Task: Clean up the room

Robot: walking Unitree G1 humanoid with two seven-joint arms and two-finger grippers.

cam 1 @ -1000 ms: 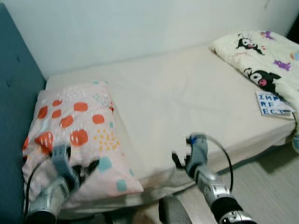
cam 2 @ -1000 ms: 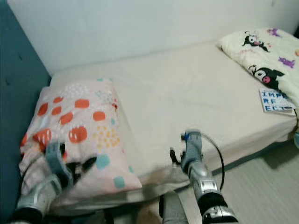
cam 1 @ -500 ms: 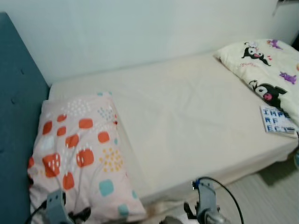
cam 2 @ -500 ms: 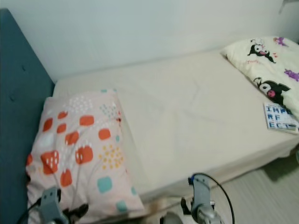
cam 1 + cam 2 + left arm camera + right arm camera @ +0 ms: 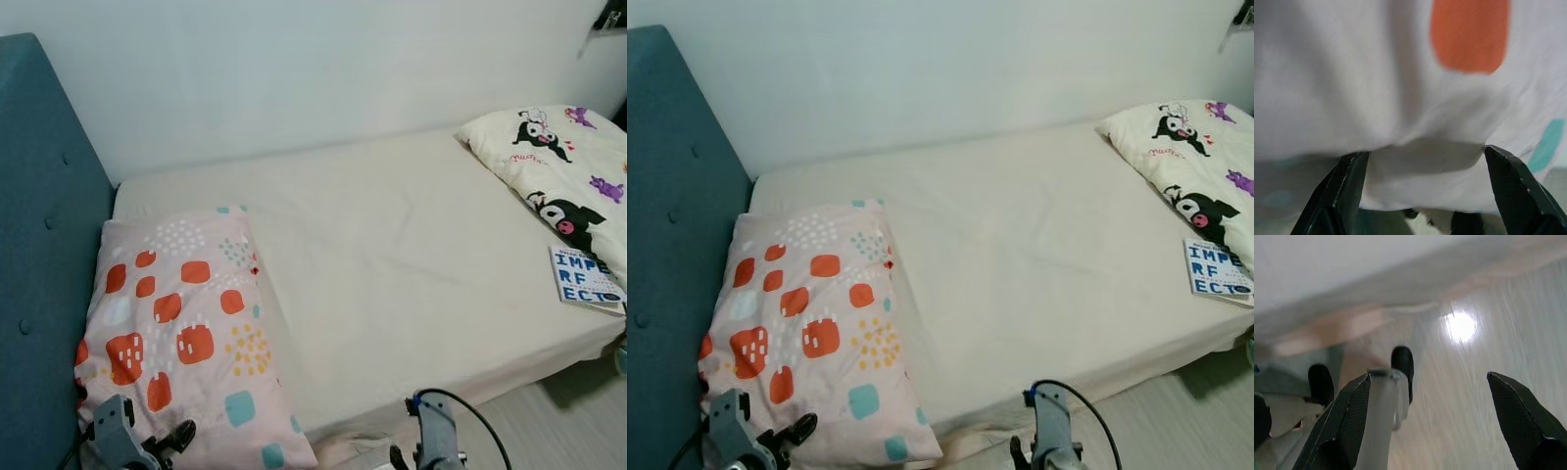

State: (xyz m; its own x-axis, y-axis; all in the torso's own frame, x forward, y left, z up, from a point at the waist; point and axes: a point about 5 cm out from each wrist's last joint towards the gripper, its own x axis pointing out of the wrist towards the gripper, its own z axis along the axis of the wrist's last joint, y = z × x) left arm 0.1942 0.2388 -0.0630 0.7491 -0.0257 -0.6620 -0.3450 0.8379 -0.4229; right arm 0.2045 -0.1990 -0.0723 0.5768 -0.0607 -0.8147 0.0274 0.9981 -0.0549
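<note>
Cream sheeting covers the bed (image 5: 392, 255) that I am looking down on from the head camera, a single mattress running from the teal padded headboard (image 5: 39, 245) at the far left to a white wall (image 5: 294, 69) along the far side. No bins or baskets are in view from here. At the left end lies 1 pink pillow (image 5: 181, 323) printed with orange, teal and yellow patches, its long side against the headboard and its near end reaching the mattress edge. At the far right sits a white quilt (image 5: 558, 166) printed with black cartoon figures and purple shapes, bunched at the foot of the bed. Just beside it on the near right of the sheet lies a flat book (image 5: 585, 279) with blue block letters on its cover, touching the quilt's edge. Pale wood-look floor (image 5: 558, 421) shows along the near right below the mattress.

My left gripper (image 5: 1422, 161) sits low at the near left, right at the pillow's near end, its 2 black fingers (image 5: 1347, 191) spread wide apart with a fold of pillow fabric lying between them but not pinched. My right gripper (image 5: 1430, 396) hangs low at the near centre in front of the mattress edge, fingers (image 5: 1520, 416) likewise wide apart and holding nothing, pointed at the glossy floor where a ceiling light reflects. A black cable (image 5: 470, 411) loops off the right wrist.
</note>
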